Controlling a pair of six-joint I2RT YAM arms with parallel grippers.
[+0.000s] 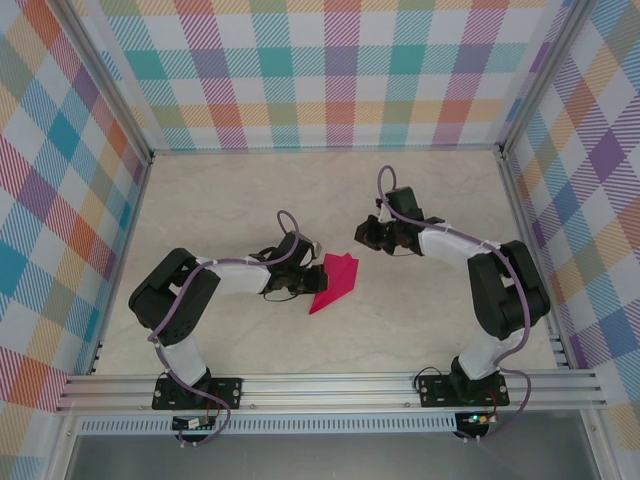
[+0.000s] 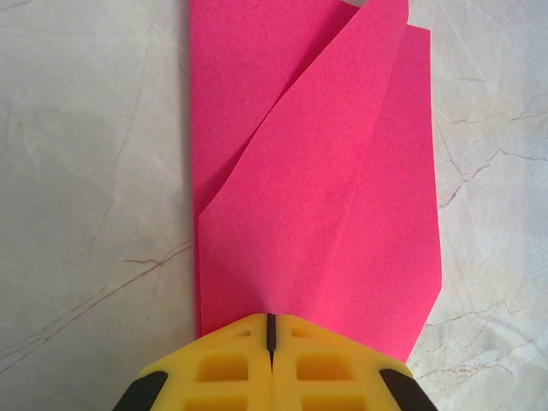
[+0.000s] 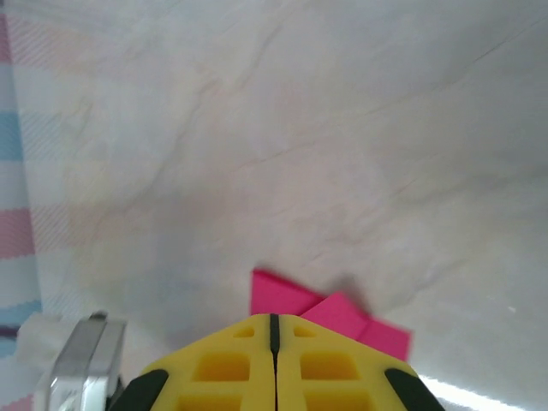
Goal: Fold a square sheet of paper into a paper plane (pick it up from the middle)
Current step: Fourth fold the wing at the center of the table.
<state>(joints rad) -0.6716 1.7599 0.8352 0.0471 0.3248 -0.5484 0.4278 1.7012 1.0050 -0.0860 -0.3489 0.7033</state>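
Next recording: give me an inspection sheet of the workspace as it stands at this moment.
Surface: pale marbled table.
Job's things: folded pink paper, layered flaps, lying between the arms.
Clutter: nothing seen.
Hands: left hand shut at the paper's near edge, unclear whether it pinches it; right hand shut, not holding the paper.
Cables: purple cable along each arm, looped at the wrist.
Surroundings: plaid walls, aluminium frame.

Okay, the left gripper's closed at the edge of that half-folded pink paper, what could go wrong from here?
1. The folded paper has loosely overlapping flaps; the shut left gripper at its near edge could drag the layers out of line if it moves.
2. The right gripper, shut, is off the paper, so nothing pins the far end; it may slide on the smooth table.
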